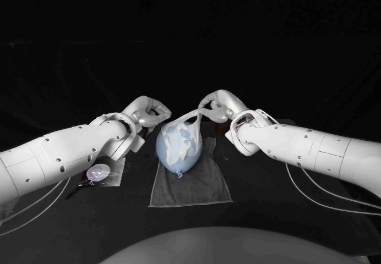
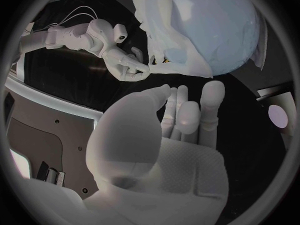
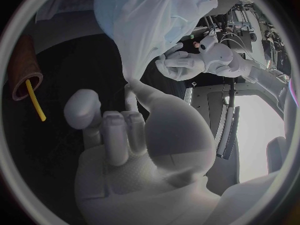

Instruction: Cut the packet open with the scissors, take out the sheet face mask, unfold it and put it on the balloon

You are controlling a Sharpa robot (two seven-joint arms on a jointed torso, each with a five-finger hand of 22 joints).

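The right hand (image 1: pixel 216 105) pinches a corner of the mask (image 1: pixel 184 135) between thumb and a finger, its other fingers loosely curled. It holds that corner up above the far end of the balloon (image 1: pixel 170 155), so the sheet is drawn into a taut strand there. This looks meant to keep the wet mask from clinging to itself while it is spread. The left hand (image 1: pixel 148 114) holds nothing, with its fingers bent towards the thumb, tips nearly meeting. It hovers close to the mask's other side, probably ready to take the opposite edge; whether it touches the sheet I cannot tell. Most of the mask lies rumpled over the top of the balloon, not yet smoothed flat. The balloon lies on its side on a grey towel (image 1: pixel 194 190), which likely stops it rolling on the bench (image 1: pixel 254 181). Its long axis runs from the far side towards the robot, the rounded end away under the two hands and the knot (image 1: pixel 179 174) pointing at the robot.
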